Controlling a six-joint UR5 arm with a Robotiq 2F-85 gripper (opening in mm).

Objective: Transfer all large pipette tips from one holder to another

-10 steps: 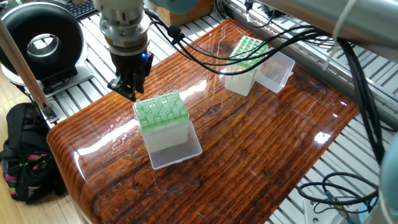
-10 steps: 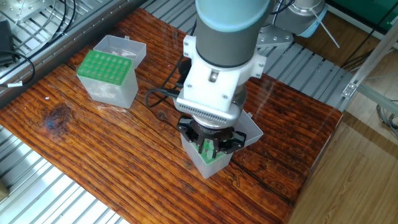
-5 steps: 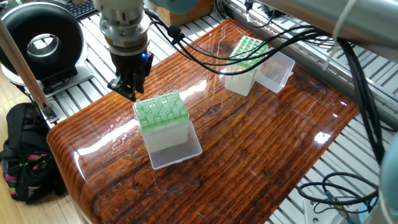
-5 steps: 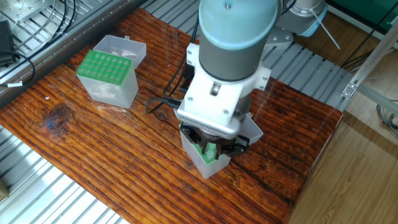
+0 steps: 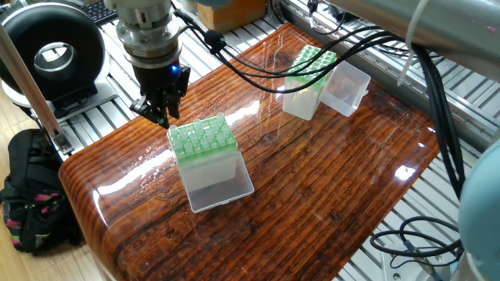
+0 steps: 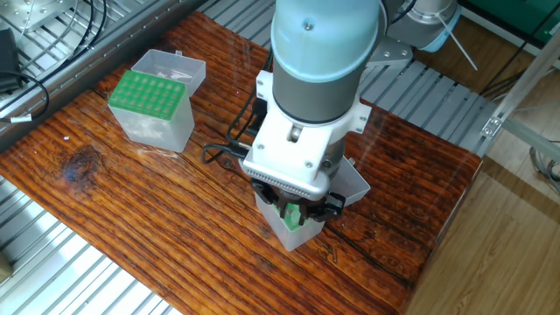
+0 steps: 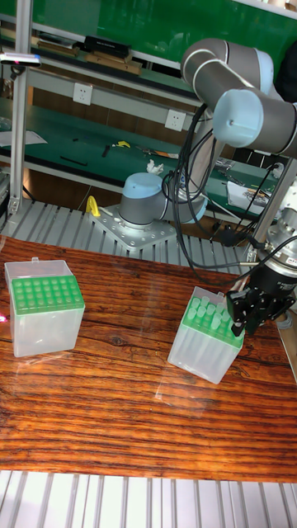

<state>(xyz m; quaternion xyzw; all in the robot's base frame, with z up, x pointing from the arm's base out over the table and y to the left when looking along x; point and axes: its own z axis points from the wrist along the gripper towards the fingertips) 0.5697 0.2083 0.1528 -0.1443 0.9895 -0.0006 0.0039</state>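
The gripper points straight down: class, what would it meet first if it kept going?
Probably the near edge of the tip box under the gripper, or the table just beside it; depth is unclear.

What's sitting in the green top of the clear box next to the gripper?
Whitish pipette tips stand up out of the green-topped clear box, several rows by the look of it. Their lower ends are hidden inside; the gripper hangs beside them.
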